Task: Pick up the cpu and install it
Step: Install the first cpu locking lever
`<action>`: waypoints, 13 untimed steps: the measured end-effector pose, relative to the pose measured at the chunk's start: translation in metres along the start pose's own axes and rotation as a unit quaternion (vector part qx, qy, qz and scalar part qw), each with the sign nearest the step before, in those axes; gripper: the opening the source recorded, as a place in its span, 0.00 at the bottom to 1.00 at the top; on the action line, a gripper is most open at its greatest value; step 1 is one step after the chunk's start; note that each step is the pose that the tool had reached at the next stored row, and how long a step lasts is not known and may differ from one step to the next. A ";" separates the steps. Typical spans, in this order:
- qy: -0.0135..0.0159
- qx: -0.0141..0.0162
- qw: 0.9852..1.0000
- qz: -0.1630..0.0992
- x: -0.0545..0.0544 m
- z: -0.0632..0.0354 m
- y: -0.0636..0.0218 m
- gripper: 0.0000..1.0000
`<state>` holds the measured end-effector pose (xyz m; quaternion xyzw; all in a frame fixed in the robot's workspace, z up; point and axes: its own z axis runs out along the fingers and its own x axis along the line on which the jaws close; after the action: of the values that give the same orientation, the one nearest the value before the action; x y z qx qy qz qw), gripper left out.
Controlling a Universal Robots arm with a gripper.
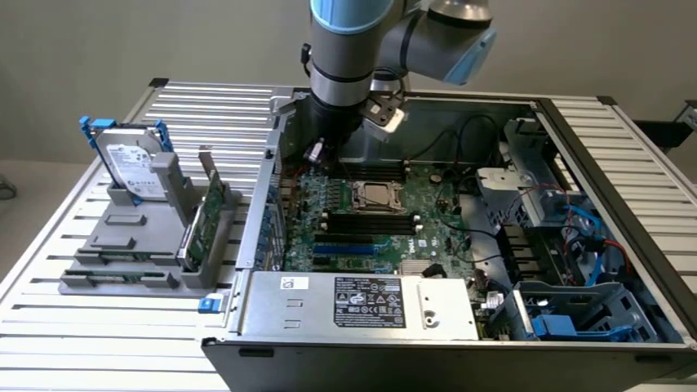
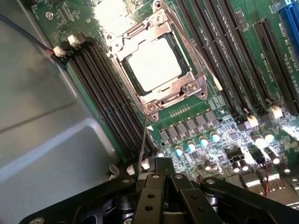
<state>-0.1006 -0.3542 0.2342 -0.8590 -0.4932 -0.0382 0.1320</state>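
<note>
A slatted metal desk before a plain beige wall carries an open computer case. The cpu lies in the motherboard's socket, framed by a metal bracket. The tool hangs near it, closed on nothing.

The slatted table carries a computer case; grey rack.
</note>
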 end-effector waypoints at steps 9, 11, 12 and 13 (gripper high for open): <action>0.041 0.018 0.999 0.026 -0.001 0.0000 -0.0012 0.11; 0.050 0.021 0.998 0.033 -0.001 0.0000 -0.0012 0.11; 0.054 0.022 0.998 0.036 -0.001 0.0000 -0.0012 0.11; 0.058 0.023 0.997 0.039 -0.001 0.0000 -0.0012 0.11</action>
<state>-0.1021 -0.3543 0.2343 -0.8708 -0.4513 -0.0713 0.1817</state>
